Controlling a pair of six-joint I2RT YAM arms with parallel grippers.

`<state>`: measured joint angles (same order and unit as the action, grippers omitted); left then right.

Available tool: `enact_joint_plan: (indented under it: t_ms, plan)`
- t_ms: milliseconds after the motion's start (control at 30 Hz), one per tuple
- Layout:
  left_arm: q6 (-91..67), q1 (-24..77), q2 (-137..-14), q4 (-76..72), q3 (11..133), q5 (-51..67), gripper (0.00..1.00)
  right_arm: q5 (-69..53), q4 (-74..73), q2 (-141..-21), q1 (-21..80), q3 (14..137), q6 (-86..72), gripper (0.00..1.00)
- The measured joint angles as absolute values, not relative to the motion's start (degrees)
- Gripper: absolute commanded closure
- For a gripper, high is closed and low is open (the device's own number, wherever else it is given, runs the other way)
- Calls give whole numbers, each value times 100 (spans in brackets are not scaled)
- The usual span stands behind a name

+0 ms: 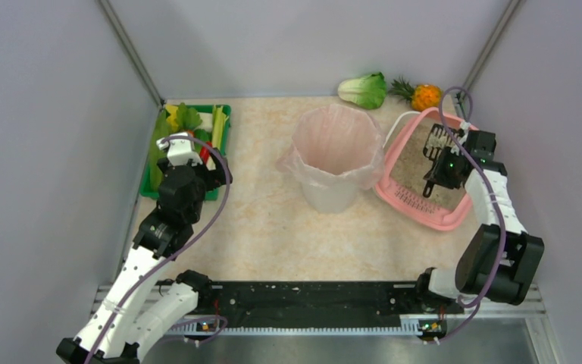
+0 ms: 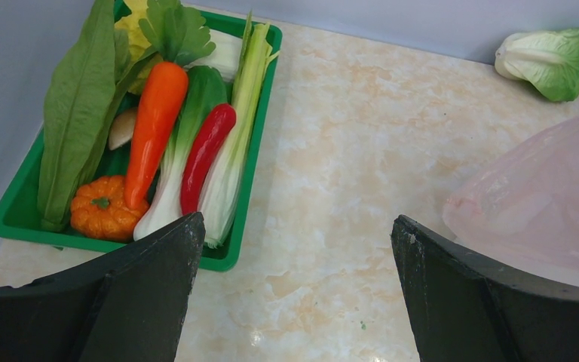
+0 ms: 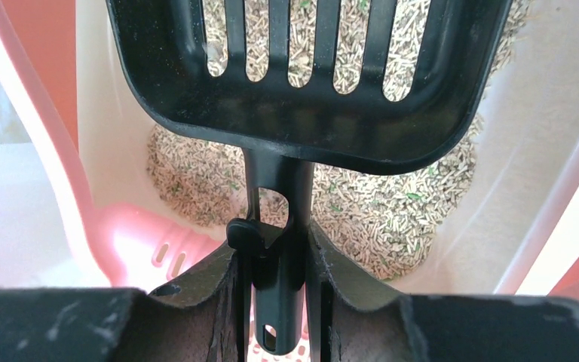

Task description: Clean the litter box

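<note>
The right gripper is closed on the handle of the scoop, with the slotted blade above the litter, probably for sifting. The litter box lies far right, just beside the bin. The left gripper is wide open and empty. No writing is readable.

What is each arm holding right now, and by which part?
The right gripper holds the black slotted scoop by its handle, above the litter box. The left gripper is open, holding nothing.
</note>
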<state>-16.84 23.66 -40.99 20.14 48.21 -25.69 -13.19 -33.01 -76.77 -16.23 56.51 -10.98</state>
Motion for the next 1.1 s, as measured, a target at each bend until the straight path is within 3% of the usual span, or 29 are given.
enact_joint_plan:
  t_ms: [367, 1100]
  plan:
    - [-1706, 2366, -4097, 2014, 4821, -2510, 1, -1804, -3100, -7601, -1625, 5468, -1162, 100]
    - [-1726, 2366, -4139, 2016, 4821, -2512, 1, -1229, -2963, -7349, -1678, 5098, -1413, 100]
